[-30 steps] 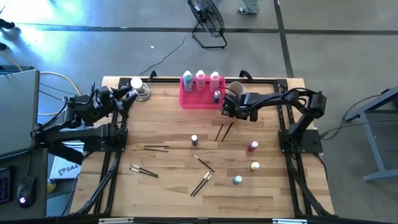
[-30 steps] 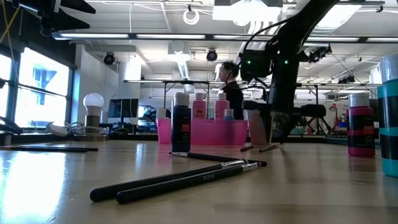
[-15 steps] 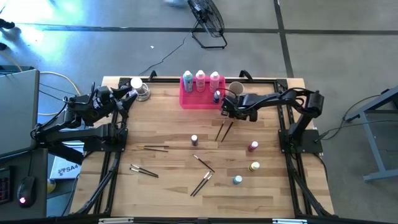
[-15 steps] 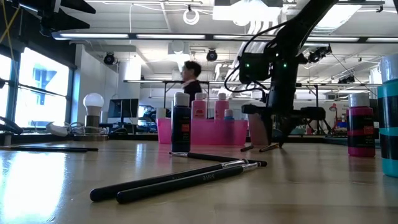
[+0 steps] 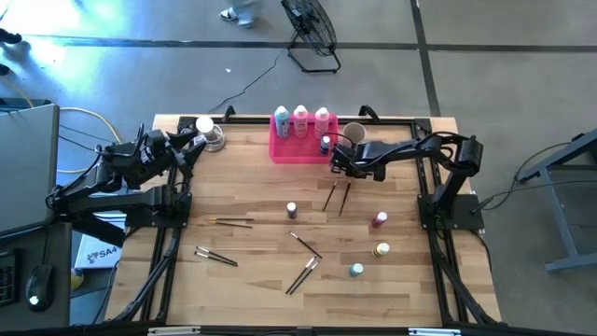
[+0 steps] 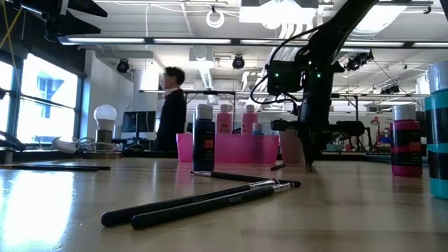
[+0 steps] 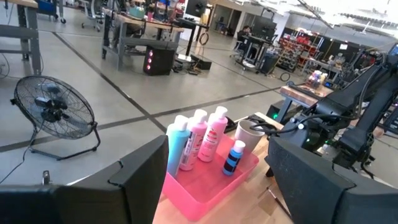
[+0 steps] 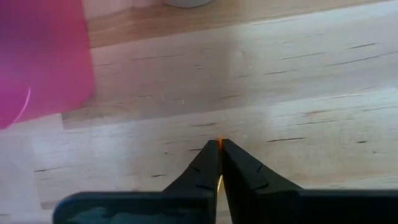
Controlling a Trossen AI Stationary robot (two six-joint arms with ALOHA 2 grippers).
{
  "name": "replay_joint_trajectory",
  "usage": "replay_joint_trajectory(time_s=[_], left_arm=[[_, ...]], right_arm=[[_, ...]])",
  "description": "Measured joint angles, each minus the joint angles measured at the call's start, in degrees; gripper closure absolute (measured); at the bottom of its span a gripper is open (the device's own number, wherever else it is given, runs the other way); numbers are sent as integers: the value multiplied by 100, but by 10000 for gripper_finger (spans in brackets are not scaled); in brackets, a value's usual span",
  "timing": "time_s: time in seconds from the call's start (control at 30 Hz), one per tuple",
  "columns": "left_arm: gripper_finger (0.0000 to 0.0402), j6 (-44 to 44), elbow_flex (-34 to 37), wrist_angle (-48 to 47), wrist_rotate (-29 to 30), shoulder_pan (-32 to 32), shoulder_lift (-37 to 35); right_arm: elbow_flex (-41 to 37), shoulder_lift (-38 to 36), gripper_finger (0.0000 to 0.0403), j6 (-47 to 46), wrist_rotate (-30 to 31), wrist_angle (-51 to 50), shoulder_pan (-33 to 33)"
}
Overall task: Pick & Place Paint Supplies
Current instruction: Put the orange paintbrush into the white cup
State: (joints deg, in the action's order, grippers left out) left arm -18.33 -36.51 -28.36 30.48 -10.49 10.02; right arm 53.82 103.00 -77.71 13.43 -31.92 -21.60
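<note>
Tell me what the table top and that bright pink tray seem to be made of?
Table top: looks like wood, pale planks with visible grain and seams, a slight sheen in the low view. Pink tray: probably plastic, uniform bright colour, slightly see-through walls seen from table height.

The tabletop (image 5: 261,252) is pale wood in plank stripes. A bright pink tray (image 5: 297,149) holds one teal and two pink white-capped bottles (image 5: 300,119) and a tiny blue bottle (image 5: 325,145). Loose tiny bottles are dark red (image 5: 379,220), yellow (image 5: 381,250), teal (image 5: 356,271), dark blue. The paintbrushes (image 5: 302,274) are dark brown.
</note>
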Motion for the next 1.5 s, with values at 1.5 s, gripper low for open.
replay_joint_trajectory(time_s=[1.5], left_arm=[[130, -153, 0, -53, -3, 1, 0]], right_arm=[[-26, -2515, 399, 2101, -131, 769, 143]])
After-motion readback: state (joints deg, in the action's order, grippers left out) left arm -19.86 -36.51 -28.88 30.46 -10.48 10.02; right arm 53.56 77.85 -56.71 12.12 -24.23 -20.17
